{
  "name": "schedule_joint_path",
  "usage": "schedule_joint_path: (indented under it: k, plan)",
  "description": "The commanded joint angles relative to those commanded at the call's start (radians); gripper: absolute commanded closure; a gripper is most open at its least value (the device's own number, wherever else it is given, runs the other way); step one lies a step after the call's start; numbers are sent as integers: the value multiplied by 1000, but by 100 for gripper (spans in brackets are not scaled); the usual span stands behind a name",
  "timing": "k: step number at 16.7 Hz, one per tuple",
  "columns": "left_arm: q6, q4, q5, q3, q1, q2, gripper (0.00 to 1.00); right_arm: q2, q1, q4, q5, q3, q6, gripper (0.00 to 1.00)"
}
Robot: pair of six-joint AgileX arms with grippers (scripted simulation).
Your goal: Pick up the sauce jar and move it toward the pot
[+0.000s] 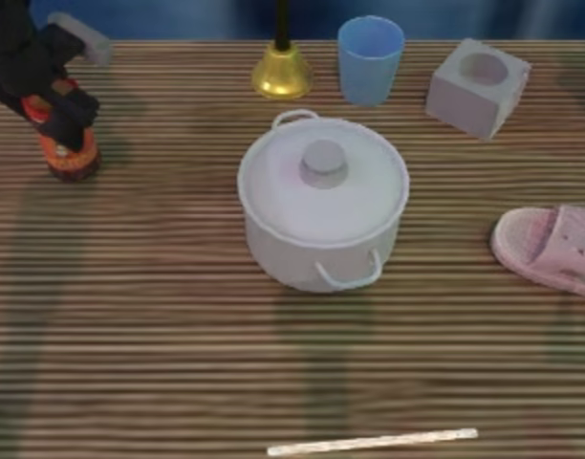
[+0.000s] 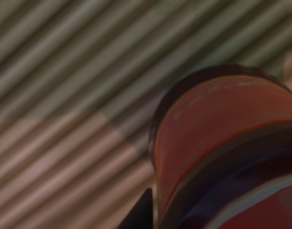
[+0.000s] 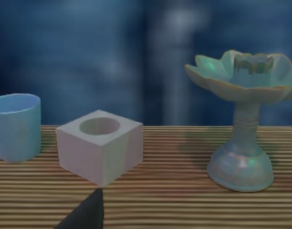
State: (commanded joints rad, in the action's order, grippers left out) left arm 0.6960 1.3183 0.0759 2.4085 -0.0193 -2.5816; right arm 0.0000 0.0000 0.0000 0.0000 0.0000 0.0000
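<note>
Two fingers astride sauce jar

1. Left arm reaches in from the far left corner of the table, its dark wrist angled down toward the near side.
2. Left gripper sits low at the table's left edge, its dark fingers clamped around the top of the sauce jar.
3. Right arm is out of the top view; only a dark fingertip shows in its wrist view.
</note>
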Motion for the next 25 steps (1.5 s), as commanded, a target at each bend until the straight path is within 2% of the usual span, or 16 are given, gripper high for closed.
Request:
schedule_joint_path:
  k: [2, 3, 13, 22, 25]
  plan:
    - [0, 0, 0, 0, 0, 0, 98, 0, 0, 0, 0, 0, 0, 0]
    - [0, 0, 0, 0, 0, 0, 100, 0, 0, 0, 0, 0, 0, 0]
    - [3, 1, -1, -15, 3, 15, 100, 0, 0, 0, 0, 0, 0, 0]
    - [1, 21, -5, -415, 24, 444, 100, 0, 0, 0, 0, 0, 0, 0]
    - [1, 28, -6, -488, 29, 517, 100, 0, 0, 0, 0, 0, 0, 0]
